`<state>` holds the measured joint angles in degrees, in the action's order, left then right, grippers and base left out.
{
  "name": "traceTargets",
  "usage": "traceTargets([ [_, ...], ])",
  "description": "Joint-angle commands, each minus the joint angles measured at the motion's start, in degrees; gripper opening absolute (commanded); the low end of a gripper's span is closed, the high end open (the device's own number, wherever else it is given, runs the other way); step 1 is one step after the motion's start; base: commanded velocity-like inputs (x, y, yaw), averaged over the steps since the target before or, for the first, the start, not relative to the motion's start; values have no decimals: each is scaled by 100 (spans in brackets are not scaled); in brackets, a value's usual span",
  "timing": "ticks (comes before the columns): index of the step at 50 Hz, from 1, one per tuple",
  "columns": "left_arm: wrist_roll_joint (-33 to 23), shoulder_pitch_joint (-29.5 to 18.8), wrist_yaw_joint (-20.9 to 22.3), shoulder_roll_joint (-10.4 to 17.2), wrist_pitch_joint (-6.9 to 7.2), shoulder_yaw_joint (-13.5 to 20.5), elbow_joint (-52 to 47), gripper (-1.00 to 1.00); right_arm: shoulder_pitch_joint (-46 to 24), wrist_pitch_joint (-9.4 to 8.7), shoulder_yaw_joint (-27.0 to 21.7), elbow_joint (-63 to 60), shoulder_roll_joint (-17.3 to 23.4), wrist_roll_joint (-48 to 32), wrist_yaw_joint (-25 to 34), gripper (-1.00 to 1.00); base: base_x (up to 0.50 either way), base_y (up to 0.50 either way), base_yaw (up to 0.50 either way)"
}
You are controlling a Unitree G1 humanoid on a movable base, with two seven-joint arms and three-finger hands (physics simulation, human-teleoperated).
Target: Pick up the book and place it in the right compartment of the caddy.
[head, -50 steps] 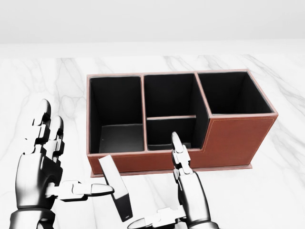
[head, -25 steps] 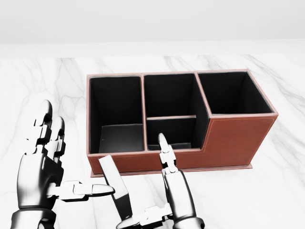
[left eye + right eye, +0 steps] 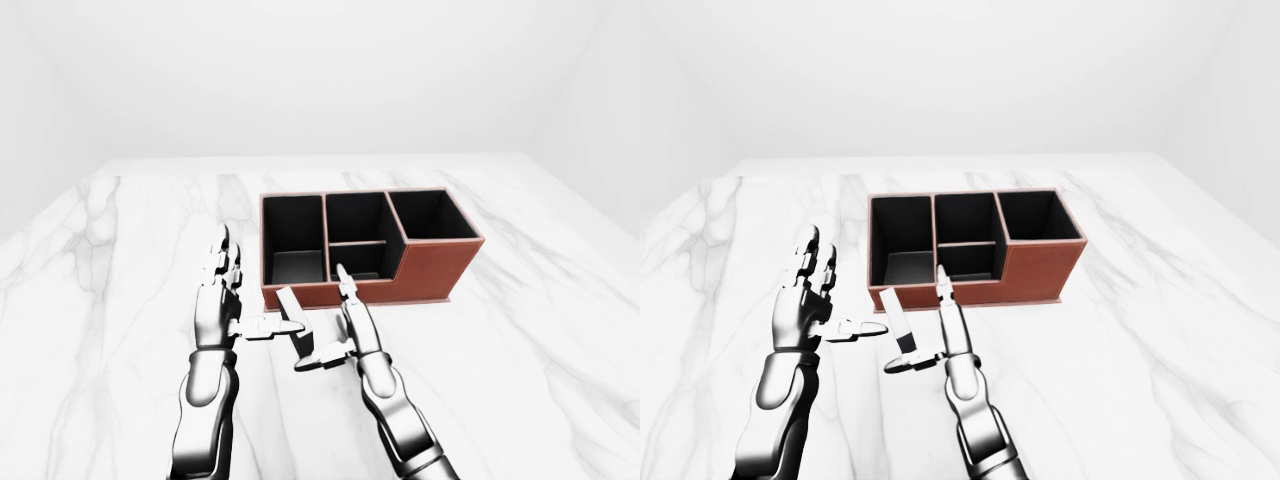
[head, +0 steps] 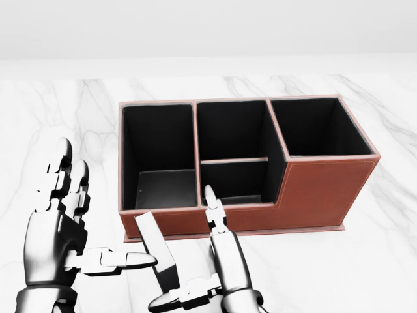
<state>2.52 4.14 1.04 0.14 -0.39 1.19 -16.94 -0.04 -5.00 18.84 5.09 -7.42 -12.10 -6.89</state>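
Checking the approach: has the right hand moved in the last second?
Yes. In the head view the right hand has shifted left toward the book; its raised fingertip now lies near the left edge of the caddy's middle compartment.

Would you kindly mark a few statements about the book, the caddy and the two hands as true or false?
1. The book already lies in the caddy's right compartment. False: it stands on the marble table, below the caddy in the head view.
2. The right compartment holds nothing. True.
3. The left hand and right hand stand on either side of the book. True.
4. The left hand is closed into a fist. False: its fingers are spread open, the thumb pointing toward the book.
5. The caddy lies tipped on its side. False: it sits upright, openings facing up.
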Motion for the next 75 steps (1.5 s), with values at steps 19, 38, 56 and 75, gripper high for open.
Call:
traceTargets([
  [19,-37,10,11,-5,-13,-36,32,100,14,96,225,319,-95,-242,66,100,0,0,0],
  [38,-44,-24,19,-1,-98,-37,159,100,-196,286,31,1029,-210,-270,103,100,0,0,0],
  [56,-59,-26,7,-7,-111,-58,186,100,-510,486,-144,1802,-333,-352,165,100,0,0,0],
  [75,-65,-12,23,-7,-70,-70,133,100,-472,567,-66,1834,-379,-539,340,100,0,0,0],
])
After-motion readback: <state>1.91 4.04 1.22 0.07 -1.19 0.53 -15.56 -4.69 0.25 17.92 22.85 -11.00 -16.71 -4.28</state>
